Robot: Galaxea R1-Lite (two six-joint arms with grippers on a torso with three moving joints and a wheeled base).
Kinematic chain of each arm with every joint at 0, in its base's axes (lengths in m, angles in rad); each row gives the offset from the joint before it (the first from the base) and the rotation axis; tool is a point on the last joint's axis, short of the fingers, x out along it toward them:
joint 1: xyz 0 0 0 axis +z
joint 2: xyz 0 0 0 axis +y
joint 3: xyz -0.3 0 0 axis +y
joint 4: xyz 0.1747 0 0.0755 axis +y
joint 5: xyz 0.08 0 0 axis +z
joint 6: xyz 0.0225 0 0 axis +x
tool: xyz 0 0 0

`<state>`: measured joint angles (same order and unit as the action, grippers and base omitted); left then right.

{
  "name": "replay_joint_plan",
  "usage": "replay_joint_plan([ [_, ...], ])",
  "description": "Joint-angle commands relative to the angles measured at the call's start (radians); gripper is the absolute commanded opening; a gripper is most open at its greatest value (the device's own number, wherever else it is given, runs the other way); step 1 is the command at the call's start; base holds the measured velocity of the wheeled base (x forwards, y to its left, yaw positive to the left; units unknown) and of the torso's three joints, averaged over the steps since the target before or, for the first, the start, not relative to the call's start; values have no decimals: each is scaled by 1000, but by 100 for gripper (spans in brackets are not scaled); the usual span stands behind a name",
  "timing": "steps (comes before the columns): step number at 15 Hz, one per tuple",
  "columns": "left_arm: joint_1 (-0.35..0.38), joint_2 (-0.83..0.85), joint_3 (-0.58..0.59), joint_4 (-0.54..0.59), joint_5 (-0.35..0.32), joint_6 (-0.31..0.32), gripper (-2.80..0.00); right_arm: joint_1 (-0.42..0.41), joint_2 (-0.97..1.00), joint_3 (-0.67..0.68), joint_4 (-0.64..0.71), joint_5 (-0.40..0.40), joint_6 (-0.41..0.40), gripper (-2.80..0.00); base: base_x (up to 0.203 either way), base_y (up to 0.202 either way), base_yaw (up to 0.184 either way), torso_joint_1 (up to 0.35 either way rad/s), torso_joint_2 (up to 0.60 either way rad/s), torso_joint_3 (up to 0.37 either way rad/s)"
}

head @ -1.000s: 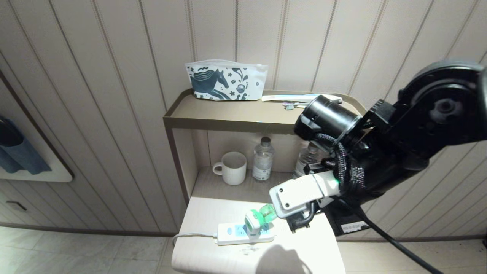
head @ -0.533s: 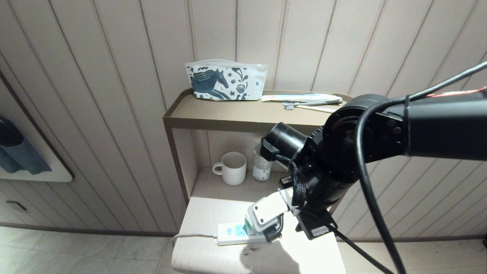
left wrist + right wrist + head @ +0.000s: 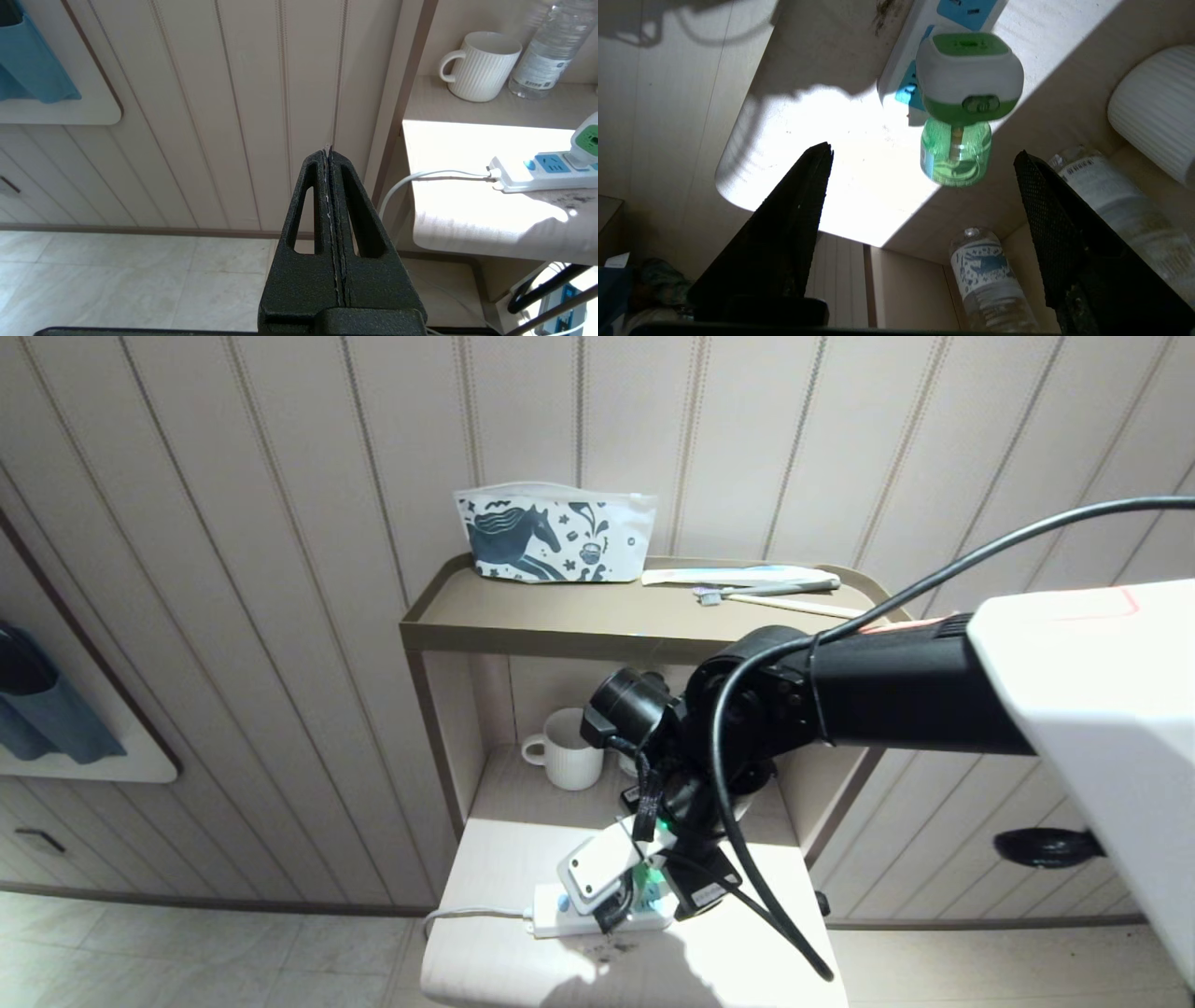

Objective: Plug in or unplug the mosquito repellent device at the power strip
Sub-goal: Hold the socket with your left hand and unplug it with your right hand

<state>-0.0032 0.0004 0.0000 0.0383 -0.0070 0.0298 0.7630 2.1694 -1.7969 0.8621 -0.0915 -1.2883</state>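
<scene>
— Where did the mosquito repellent device sit?

— It stood in the power strip, its white and green body over a blue socket face and its translucent green bottle jutting out past the strip. The strip lay near the front edge of the pale lower table, its cord running off the table's left edge.

— And the right gripper?

— It hovered just beside the device with its jaws spread wide, one finger to each side of the bottle, touching nothing that I could see.

— The left gripper?

— It hung off the table's left edge, over the tiled floor, with its fingers pressed together and nothing between them.

— What else stood around?

— A white ribbed mug and clear water bottles stood on the recessed shelf behind the table. A horse-print pouch stood on the top shelf by the wall.
</scene>
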Motion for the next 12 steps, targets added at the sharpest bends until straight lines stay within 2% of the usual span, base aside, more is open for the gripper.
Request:
replay_joint_plan([
  [1,0,0,0,2,-1,1,-280,-5,79,-41,5,6,-6,0,0,0,0,0,0,0],
  [7,0,0,0,2,-1,1,-280,-18,180,-155,-9,25,-18,0,0,0,0,0,0,0],
  [12,0,0,0,2,-1,1,-280,-27,216,-156,-41,26,-26,0,0,0,0,0,0,0],
])
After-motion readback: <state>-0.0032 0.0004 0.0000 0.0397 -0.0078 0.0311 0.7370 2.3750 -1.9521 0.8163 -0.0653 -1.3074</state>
